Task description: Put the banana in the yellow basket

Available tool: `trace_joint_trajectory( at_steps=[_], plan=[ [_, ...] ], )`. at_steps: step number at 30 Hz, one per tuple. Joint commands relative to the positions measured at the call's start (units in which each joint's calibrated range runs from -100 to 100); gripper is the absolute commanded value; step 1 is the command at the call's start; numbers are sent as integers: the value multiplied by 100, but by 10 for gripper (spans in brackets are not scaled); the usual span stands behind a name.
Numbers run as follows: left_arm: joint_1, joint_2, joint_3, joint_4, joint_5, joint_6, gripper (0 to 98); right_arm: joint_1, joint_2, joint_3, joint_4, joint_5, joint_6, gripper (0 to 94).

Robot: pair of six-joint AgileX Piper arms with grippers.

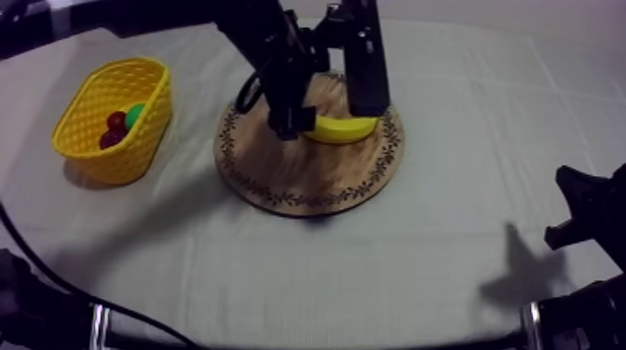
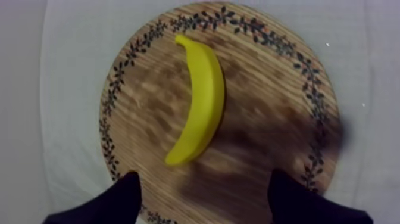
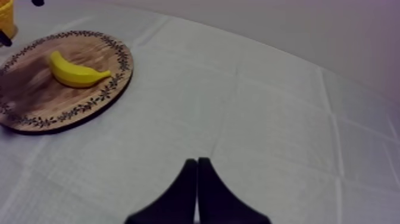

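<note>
The yellow banana (image 1: 343,128) lies on the round wooden board (image 1: 307,181) in mid-table. My left arm reaches in from the upper left, and its gripper (image 1: 328,116) hangs over the banana. In the left wrist view the two black fingers (image 2: 119,199) stand wide apart, open, just short of the banana's (image 2: 202,101) near tip, with nothing between them. The yellow basket (image 1: 112,116) stands to the left of the board. My right gripper (image 1: 582,209) rests low at the right, its fingers (image 3: 196,179) together as a narrow wedge, far from the banana (image 3: 74,72).
Inside the basket lie a small red fruit (image 1: 115,126) and a green piece (image 1: 136,114). Bare cloth separates basket and board. The board's patterned rim (image 3: 89,104) and a corner of the basket (image 3: 6,18) lie beyond my right gripper.
</note>
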Motion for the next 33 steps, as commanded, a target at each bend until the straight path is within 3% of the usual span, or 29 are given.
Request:
trace_joint_trajectory(
  at_steps=[1, 20, 33],
  plan=[
    [3, 311, -183, -6, -5, 14, 760, 0, 0, -3, 2, 0, 0, 3],
    [-102, 1998, -1448, -140, -445, 75, 686, 0, 0, -3, 2, 0, 0, 3],
    [-187, 2579, -1920, -157, -404, -32, 637, 0, 0, -3, 2, 0, 0, 3]
  ],
)
